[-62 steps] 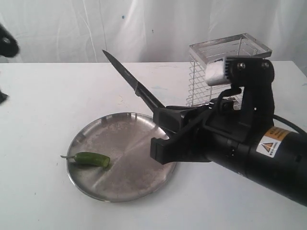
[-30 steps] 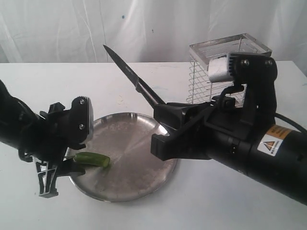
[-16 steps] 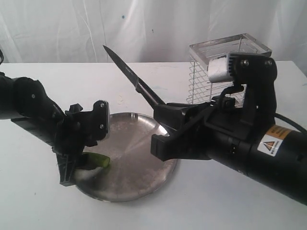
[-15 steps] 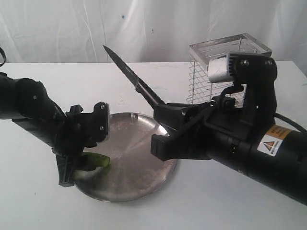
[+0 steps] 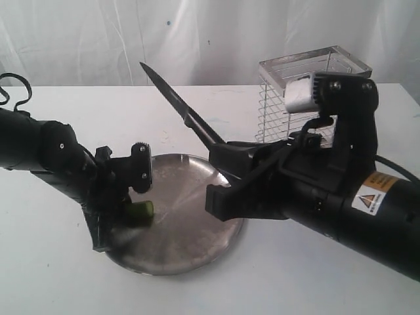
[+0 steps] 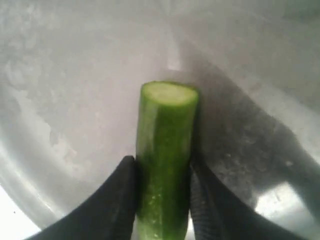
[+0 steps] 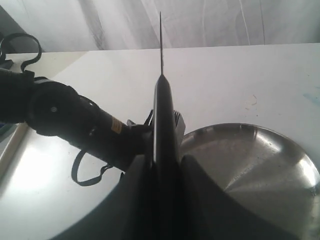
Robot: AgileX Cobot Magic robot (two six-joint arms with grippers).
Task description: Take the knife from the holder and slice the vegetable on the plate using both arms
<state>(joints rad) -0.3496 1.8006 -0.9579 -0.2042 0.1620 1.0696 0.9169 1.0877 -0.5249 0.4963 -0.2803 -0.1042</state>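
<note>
The green vegetable (image 6: 165, 160) lies on the steel plate (image 5: 190, 223) near its left rim, and its pale cut end (image 5: 140, 210) shows in the exterior view. My left gripper (image 6: 162, 200) is shut on it, one black finger on each side. My right gripper (image 7: 162, 200) is shut on the handle of the black knife (image 5: 177, 105). The blade slants up and to the left above the plate's far side, tip in the air. In the right wrist view the knife (image 7: 161, 85) points edge-on over the left arm (image 7: 75, 120). The wire holder (image 5: 289, 98) stands behind the right arm.
The right arm's bulky body (image 5: 341, 197) covers the plate's right rim and the lower part of the holder. A white cloth backdrop (image 5: 210, 39) hangs behind the white table (image 5: 59, 275). A loose black cable loop (image 7: 87, 170) lies by the left arm.
The left arm came in from the left, lowered onto the plate's left side and closed on the vegetable. The right arm and knife have barely moved.
</note>
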